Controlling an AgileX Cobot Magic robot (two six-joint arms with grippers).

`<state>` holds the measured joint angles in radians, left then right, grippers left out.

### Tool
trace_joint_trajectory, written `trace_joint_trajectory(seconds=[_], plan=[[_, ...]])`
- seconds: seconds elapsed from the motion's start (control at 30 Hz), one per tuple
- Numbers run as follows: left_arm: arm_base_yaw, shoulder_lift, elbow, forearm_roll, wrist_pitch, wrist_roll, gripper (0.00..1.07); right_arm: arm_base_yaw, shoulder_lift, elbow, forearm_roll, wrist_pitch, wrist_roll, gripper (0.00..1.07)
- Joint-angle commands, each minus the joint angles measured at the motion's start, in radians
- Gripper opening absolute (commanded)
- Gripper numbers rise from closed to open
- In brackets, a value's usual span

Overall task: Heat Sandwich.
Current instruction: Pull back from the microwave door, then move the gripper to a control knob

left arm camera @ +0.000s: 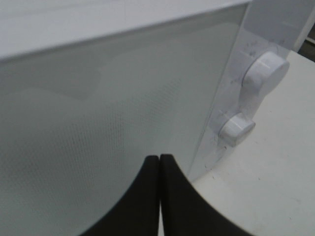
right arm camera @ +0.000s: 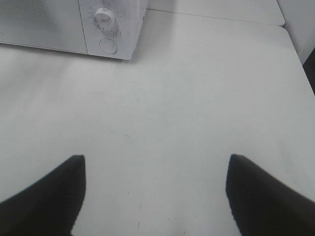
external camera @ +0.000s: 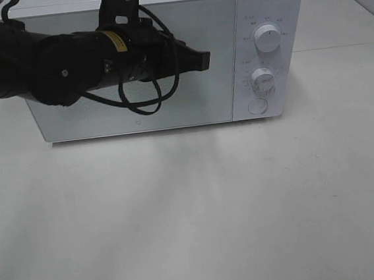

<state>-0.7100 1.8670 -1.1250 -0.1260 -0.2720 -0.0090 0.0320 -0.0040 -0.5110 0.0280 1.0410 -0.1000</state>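
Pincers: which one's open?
The right pincer, fingers spread wide above the table; the left pincer is shut, before the microwave door.

Matte black left arm (external camera: 40, 61) with yellow label (external camera: 112, 41), looping black cable (external camera: 144, 109), tapered fingers (left arm camera: 138, 201).

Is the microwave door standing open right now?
No, the microwave door lies flush with the control panel beside it, fully shut.
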Motion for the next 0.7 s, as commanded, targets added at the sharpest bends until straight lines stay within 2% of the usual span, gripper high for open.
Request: trace_joint_trajectory(seconds=[0.03,0.07,0.2,0.23,0.27,0.3,0.33,0.37,0.4,0.47,0.5,0.6,0.7], plan=[[-0.008,-0.061,0.043,-0.021,0.054,-0.050,0.00,-0.008,-0.026,0.002,0.002,-0.004,0.006,0.76],[-0.008,-0.093,0.055,-0.022,0.106,-0.068,0.00,-0.008,-0.026,0.002,0.002,-0.004,0.006,0.76],[-0.008,-0.143,0.056,-0.018,0.212,-0.066,0.02,-0.008,-0.026,0.002,0.002,-0.004,0.006,0.76],[-0.008,-0.154,0.056,-0.014,0.239,-0.063,0.11,-0.008,-0.026,0.002,0.002,-0.004,0.006,0.76],[-0.008,-0.154,0.056,-0.014,0.239,-0.063,0.11,-0.008,-0.026,0.002,0.002,-0.004,0.006,0.76],[-0.008,-0.164,0.056,-0.012,0.261,-0.060,0.19,-0.008,-0.026,0.002,0.002,-0.004,0.006,0.76],[-0.008,-0.175,0.056,-0.012,0.290,-0.058,0.32,-0.008,-0.026,0.002,0.002,-0.004,0.006,0.76],[-0.008,-0.195,0.056,-0.012,0.341,-0.057,0.63,-0.008,-0.026,0.002,0.002,-0.004,0.006,0.76],[-0.008,-0.195,0.056,-0.012,0.341,-0.057,0.63,-0.008,-0.026,0.002,0.002,-0.004,0.006,0.76],[-0.008,-0.211,0.056,-0.012,0.370,-0.058,0.97,-0.008,-0.026,0.002,0.002,-0.004,0.006,0.76],[-0.008,-0.226,0.056,-0.012,0.397,-0.057,1.04,-0.008,-0.026,0.002,0.002,-0.004,0.006,0.76],[-0.008,-0.239,0.056,-0.008,0.432,-0.057,1.03,-0.008,-0.026,0.002,0.002,-0.004,0.006,0.76],[-0.008,-0.277,0.056,0.006,0.577,-0.057,1.02,-0.008,-0.026,0.002,0.002,-0.004,0.006,0.76]])
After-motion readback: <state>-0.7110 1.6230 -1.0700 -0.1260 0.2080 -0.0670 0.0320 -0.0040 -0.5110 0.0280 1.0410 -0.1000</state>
